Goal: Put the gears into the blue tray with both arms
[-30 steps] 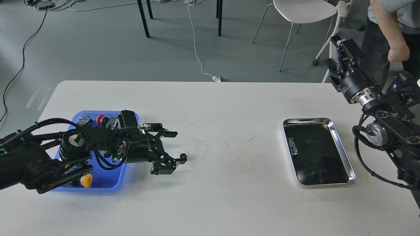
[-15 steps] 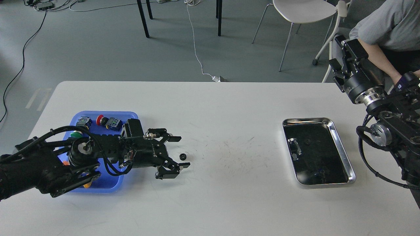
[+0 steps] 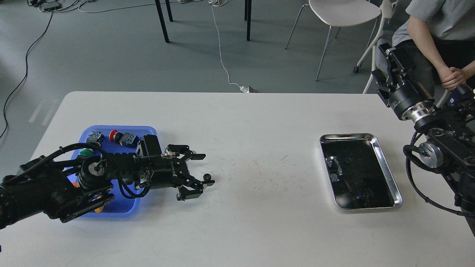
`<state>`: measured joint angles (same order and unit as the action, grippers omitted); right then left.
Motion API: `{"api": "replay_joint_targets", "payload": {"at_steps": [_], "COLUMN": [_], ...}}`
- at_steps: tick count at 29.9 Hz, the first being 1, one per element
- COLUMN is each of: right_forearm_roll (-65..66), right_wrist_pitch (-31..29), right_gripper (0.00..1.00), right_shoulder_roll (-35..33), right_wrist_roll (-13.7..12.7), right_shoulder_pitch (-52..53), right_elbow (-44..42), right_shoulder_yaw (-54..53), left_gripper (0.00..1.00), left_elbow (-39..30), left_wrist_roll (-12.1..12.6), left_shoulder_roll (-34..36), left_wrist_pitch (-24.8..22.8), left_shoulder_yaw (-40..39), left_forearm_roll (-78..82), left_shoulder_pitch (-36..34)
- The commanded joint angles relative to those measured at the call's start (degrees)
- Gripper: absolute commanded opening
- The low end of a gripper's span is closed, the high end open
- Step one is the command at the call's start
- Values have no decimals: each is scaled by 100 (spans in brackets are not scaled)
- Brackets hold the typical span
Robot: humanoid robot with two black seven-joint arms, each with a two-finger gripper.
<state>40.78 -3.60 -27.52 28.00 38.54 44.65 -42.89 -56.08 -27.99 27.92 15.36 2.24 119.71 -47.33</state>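
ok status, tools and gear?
Left tool open, gear on table between its fingers, ungripped. Right tool raised off table, state unclear. Blue tray behind left arm. Path clear.

Grey floor (image 3: pixel 111 48), white chair (image 3: pixel 343 13)

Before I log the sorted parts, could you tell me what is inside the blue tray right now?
In the blue tray: a red-capped switch, a grey switch block and a green cap. No gears are visible there, but the left arm covers the tray's near half.
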Motion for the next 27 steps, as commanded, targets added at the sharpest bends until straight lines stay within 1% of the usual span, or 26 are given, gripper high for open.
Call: {"api": "replay_joint_targets", "payload": {"at_steps": [1,11,17,22,24,27], "right_forearm_roll": [0,9,9,9,9,9], "right_wrist_pitch": [0,0,-9,-9,-9,-9], "right_gripper": [94,94,94,94,94,94], "right_shoulder_roll": [28,19,1,-16,-16,1], "right_wrist_roll": [0,0,0,0,0,0], "right_shoulder_pitch": [-5,-31,-31,-40,-40,-40], "right_elbow": [0,0,0,0,0,0], "right_shoulder_yaw": [9,17,26,26,26,35], "left_gripper": [71,71,72,72,72,68], "left_elbow": [71,89,115,273,308,326], "left_wrist_roll": [-1,-1,-1,-1,-1,-1], "left_shoulder_roll": [-41,-41,-67,-155,-182,-190], "left_wrist_pitch": [54,37,54,90,90,133], "left_shoulder_yaw": [5,14,75,216,216,216], "left_forearm_roll": [-26,-61,-53,-35,-53,-18], "left_shoulder_pitch": [4,48,145,189,189,180]}}
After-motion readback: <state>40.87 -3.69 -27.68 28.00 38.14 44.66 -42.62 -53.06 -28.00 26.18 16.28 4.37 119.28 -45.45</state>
